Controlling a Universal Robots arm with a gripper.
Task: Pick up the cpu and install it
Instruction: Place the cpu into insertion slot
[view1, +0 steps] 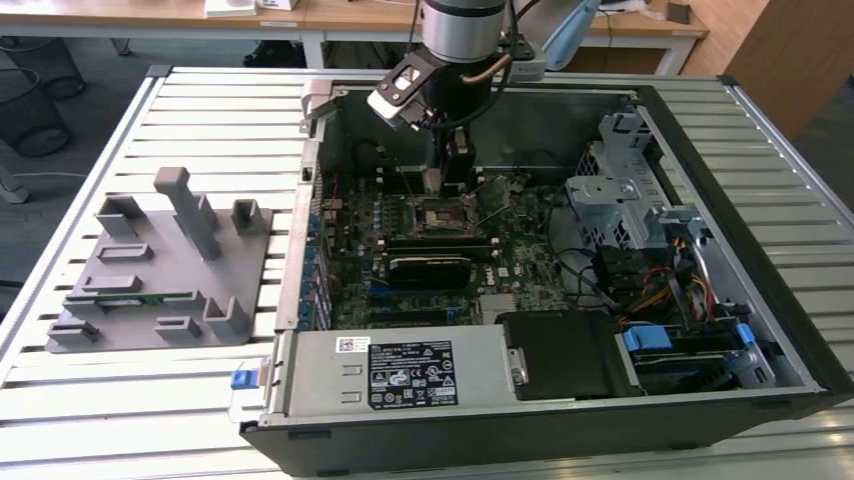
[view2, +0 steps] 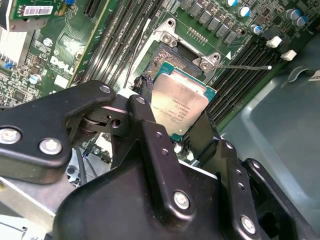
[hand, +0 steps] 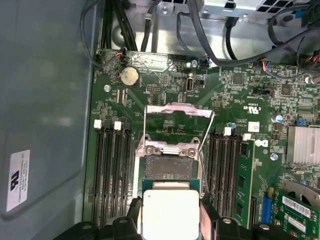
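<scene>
At the upper middle of the exterior view, the tool (view1: 447, 180) is clamped on the cpu (hand: 170, 215) just over the open socket (hand: 167, 162): lifted, not yet seated.

cpu (hand: 170, 212) in gripper (hand: 171, 222), above socket (hand: 167, 162), motherboard (hand: 235, 115) inside computer case (view1: 534, 432)

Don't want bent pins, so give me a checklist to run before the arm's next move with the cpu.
1. Grip: gripper shut on the cpu: ok.
2. Access: socket uncovered, load plate raised: ok.
3. Latch: lever released, swung aside: ok.
4. Alignment of cpu squarely over socket: cannot tell.
5. Corner orientation of cpu: cannot tell.
</scene>
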